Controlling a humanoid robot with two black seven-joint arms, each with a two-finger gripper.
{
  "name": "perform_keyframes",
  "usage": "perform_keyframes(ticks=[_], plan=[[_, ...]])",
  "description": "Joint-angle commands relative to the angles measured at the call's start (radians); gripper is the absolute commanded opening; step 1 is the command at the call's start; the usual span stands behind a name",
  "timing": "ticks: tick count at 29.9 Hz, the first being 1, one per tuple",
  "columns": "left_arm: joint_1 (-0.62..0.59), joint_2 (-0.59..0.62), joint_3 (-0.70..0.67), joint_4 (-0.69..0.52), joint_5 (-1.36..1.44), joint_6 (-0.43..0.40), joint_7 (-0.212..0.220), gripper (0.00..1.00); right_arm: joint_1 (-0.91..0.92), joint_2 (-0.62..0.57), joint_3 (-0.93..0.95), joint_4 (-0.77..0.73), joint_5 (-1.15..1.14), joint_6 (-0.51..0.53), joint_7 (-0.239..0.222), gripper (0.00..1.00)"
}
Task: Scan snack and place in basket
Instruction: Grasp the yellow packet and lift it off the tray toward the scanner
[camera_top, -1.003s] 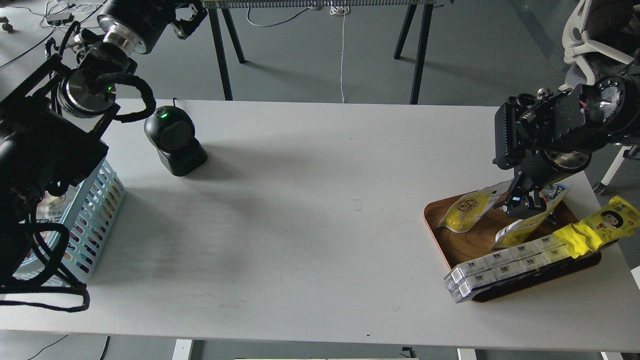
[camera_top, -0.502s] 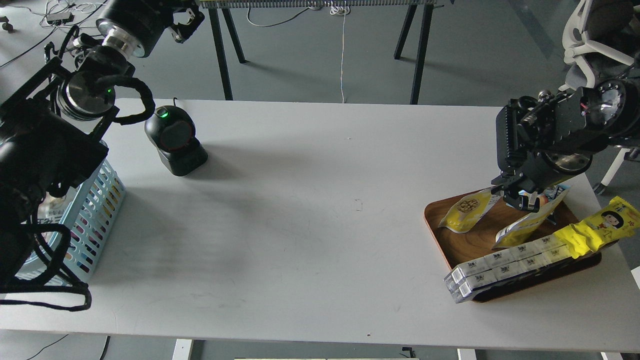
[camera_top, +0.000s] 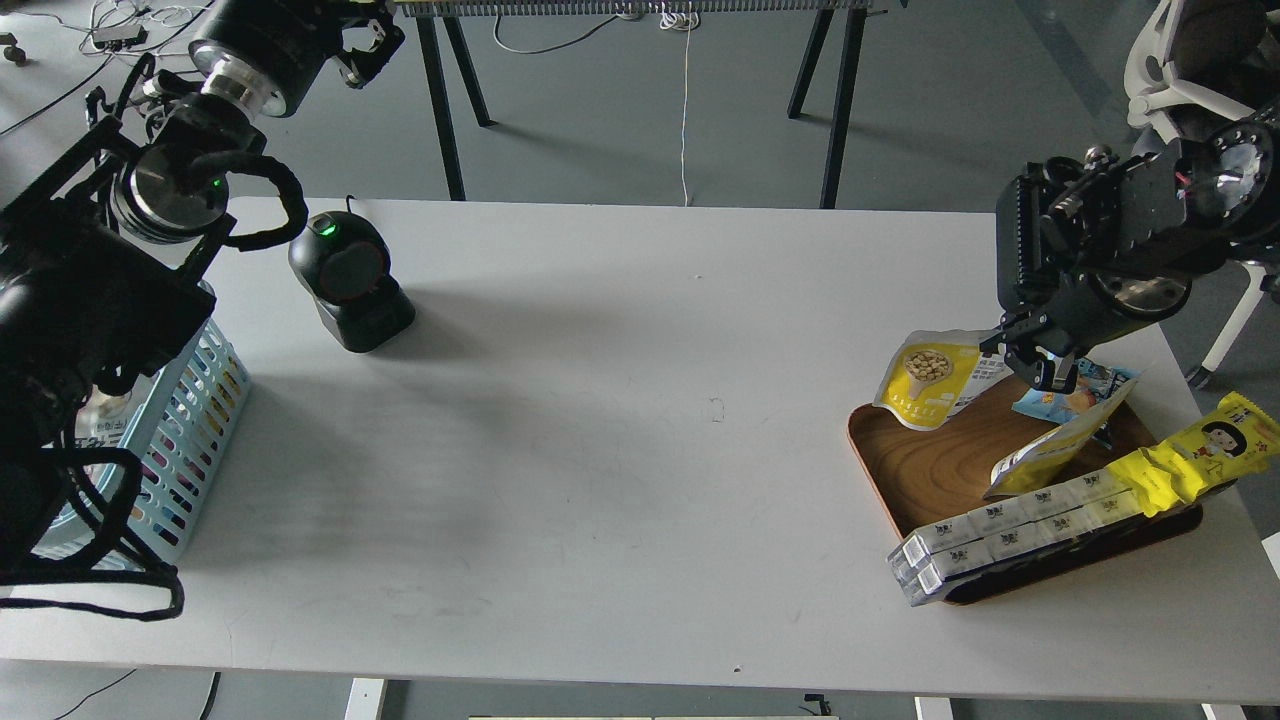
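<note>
The snack (camera_top: 928, 379) is a small yellow and white pouch picturing a spoon of beige beans. It hangs above the far left corner of the brown wooden tray (camera_top: 925, 470). My right gripper (camera_top: 1030, 357) is shut on the pouch's white top edge and holds it off the tray. The light blue basket (camera_top: 190, 420) stands at the table's left edge, partly hidden behind my left arm. My left gripper (camera_top: 365, 45) is raised at the far left, above the floor beyond the table; its fingers cannot be told apart.
A black barcode scanner (camera_top: 348, 281) with a green light stands at the back left. The tray also holds a second yellow pouch (camera_top: 1050, 452), a small blue bag (camera_top: 1075, 392), a long yellow wrapper with a cartoon face (camera_top: 1190, 455) and a row of white boxes (camera_top: 1000, 540).
My right gripper has closed on the pouch and lifted it up off the tray. The left arm has barely moved.
</note>
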Motion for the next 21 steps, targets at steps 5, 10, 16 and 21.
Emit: perform_keyframes(ticks=[5,10,16,21], plan=[[-0.001,0.002,0.0,0.004,0.0,0.0,-0.001,1.0,0.079,0.075,0.04,0.016,0.031,-0.006,0.0,0.0],[-0.001,0.0,0.0,0.004,0.0,0.0,0.0,1.0,0.079,0.178,0.06,0.016,0.224,-0.004,0.0,0.0],[-0.001,0.0,0.0,0.004,0.0,0.0,0.0,1.0,0.076,0.319,0.071,0.007,0.379,-0.004,0.0,0.0],[-0.001,0.002,0.0,0.004,0.0,0.0,-0.001,1.0,0.064,0.428,0.106,-0.03,0.468,-0.003,0.0,0.0]])
